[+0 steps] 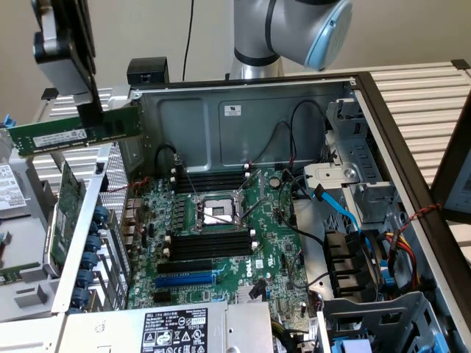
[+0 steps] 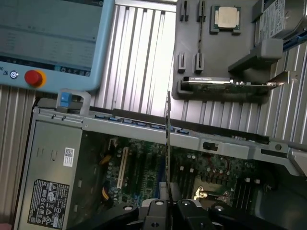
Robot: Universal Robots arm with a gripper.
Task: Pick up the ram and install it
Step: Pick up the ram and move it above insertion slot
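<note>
The ram [image 1: 73,133] is a long thin green stick with a white label, held level in the air above the open computer case's wall at the exterior view's left. My gripper [image 1: 90,112] is shut on its upper edge near the middle. In the wrist view the ram [image 2: 168,143] appears edge-on as a thin dark line running out from my gripper [image 2: 169,205] over the case's rim. The black memory slots [image 1: 210,243] with white end clips lie on the motherboard [image 1: 272,250] beside the CPU socket [image 1: 213,213], well below the stick and toward the exterior view's right of it.
A broader green expansion card [image 1: 68,209] stands upright at the case's left side. Cables [image 1: 346,213] and drive bays fill the case's right. Outside it, a grey holder [image 2: 192,43] carries a CPU [image 2: 228,17] and a card [image 2: 225,84]. A teach pendant [image 2: 48,38] lies nearby.
</note>
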